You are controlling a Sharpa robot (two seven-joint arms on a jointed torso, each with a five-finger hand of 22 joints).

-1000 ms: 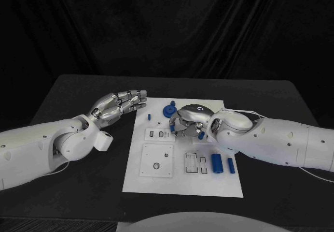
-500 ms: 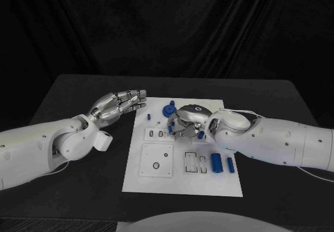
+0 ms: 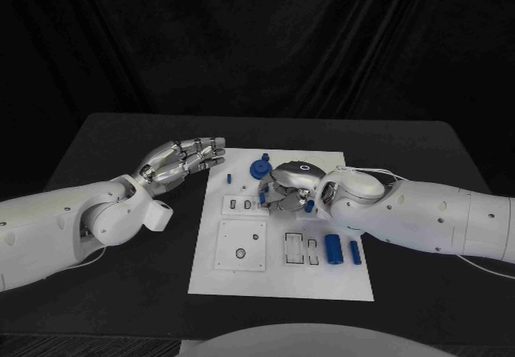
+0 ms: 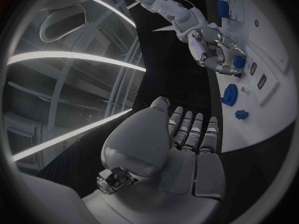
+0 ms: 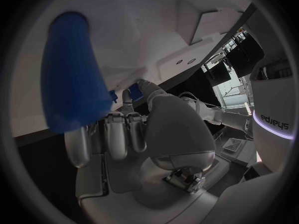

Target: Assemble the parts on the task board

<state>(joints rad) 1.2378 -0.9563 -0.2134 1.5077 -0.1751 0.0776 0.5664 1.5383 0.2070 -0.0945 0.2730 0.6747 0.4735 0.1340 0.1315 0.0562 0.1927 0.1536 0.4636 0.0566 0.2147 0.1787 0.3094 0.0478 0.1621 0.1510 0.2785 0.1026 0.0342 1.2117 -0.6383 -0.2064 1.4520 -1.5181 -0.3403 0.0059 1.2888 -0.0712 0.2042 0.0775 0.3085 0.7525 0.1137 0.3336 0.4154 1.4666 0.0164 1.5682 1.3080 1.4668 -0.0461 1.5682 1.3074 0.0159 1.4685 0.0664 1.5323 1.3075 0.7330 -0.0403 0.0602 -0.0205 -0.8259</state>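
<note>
So I'm sitting here watching the feed and the right hand [image 3: 288, 187] is hunching over the middle of the task board [image 3: 281, 286], fingers curled down toward the board's surface right by the small slots near the board's centre, with a small blue part [image 3: 310, 209] peeking out just beside it; I honestly can't tell if the fingers are pinching anything or just resting there. In the right wrist view a big blue part [image 5: 74, 74] is sitting close above the fingers [image 5: 116, 134], but whether it's being gripped is not clear either. The left hand [image 3: 182, 159] is hovering over the bare black table [image 3: 107, 141] off the board's left edge, near its far left corner, holding nothing, fingers stretched out side by side and pointing toward the board. On the board itself, a round blue gear-like part [image 3: 259, 170] and a little blue peg [image 3: 265, 158] are lying near the far edge, another tiny blue part [image 3: 228, 178] is sitting by the left edge, and two blue cylinders [image 3: 334, 250] are lying side by side toward the right edge, next to some rectangular cutouts [image 3: 294, 248]
</note>
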